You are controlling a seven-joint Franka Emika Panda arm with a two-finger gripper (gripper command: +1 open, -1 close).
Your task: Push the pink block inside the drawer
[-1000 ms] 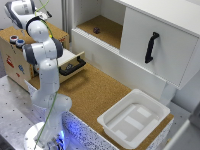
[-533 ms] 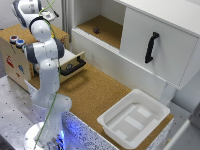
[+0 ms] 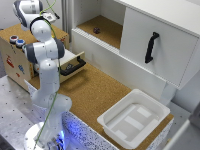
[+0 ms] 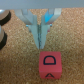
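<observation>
Tool (image 4: 41, 39) closed, tips just beside pink block (image 4: 50, 64) edge

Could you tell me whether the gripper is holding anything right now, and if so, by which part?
Nothing is held. In the wrist view the gripper has its fingers pressed together with nothing between them, and the pink block sits on the cork surface just beyond the fingertips.
</observation>
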